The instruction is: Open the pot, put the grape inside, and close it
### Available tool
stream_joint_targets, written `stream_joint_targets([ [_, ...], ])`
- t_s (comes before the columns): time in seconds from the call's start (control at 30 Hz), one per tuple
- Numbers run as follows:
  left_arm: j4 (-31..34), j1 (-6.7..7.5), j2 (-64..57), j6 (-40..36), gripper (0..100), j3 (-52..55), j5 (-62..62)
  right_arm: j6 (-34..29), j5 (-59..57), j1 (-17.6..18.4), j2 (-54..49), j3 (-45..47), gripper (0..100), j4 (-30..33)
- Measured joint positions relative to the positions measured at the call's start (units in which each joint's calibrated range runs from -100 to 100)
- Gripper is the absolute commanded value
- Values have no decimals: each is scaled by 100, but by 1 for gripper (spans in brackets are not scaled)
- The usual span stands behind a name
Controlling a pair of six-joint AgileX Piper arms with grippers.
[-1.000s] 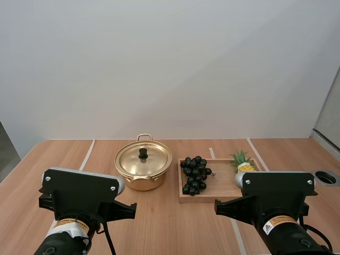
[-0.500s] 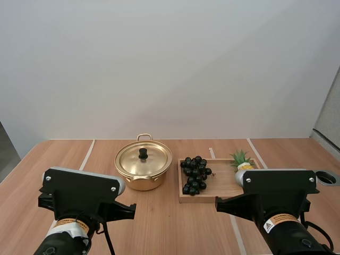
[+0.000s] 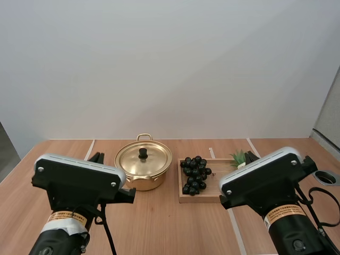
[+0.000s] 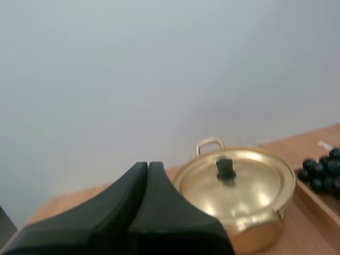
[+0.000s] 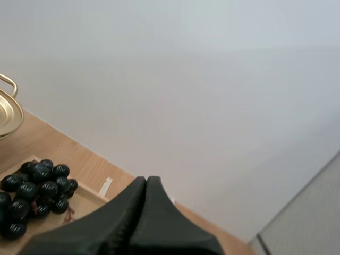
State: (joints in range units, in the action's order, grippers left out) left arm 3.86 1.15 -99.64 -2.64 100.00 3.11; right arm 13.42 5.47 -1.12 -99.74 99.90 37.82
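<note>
Wooden table (image 3: pixel 159 226); lidded pot (image 3: pixel 151 166) beside grapes (image 3: pixel 195 174) on tray (image 3: pixel 218 171)

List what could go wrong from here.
1. The knob on the lid is small and the left gripper is shut: unless its fingers open first, they may just shove it.
2. The grapes lie on the wooden tray beside the pot: a loose pinch could drop some short.

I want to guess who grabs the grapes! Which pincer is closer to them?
Right. The right pincer is in the air to the right of the bunch of grapes; the left pincer faces the pot, grapes beyond it.
</note>
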Motion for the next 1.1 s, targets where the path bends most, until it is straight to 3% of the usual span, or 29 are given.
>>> stream_joint_targets([
  [0.1, 121, 0, 0, 783, 2, 0, 2022, -37, 706, 0, 0, -333, 0, 258],
  [0.23, -198, 0, -12, 1469, 2, -468, 2520, -226, 398, 0, -13, -1332, 0, -707],
  [0.33, -1192, 0, -12, 1803, 2, -1217, 2179, -282, -547, 0, 211, -2359, 0, -1606],
  [0.47, -2429, 0, 388, 2319, 2, -2584, 1463, -312, -2145, 0, 978, -3898, 0, -2229],
  [0.67, -3012, 0, 1625, 2667, 2, -5114, -608, -327, -4517, 0, 2406, -6795, 0, -2710],
  [0.8, -2883, -130, 2537, 2333, 2, -6856, -1881, -327, -6062, 0, 3370, -8818, 0, -2848],
  [0.9, -2212, -321, 3203, 1529, 2, -8282, -3308, -327, -7150, 0, 4017, -10146, 0, -3018],
  [0.97, -1512, -437, 3763, 649, 2, -9393, -4963, -257, -8561, 0, 4574, -11277, 0, -3281],
  [1.03, -988, -496, 4326, 116, 2, -10288, -6456, -37, -9682, 0, 5085, -12214, 0, -3594],
  [1.1, -745, -512, 4785, -94, 2, -10827, -7364, 124, -10071, 0, 5475, -12788, 0, -3853],
])
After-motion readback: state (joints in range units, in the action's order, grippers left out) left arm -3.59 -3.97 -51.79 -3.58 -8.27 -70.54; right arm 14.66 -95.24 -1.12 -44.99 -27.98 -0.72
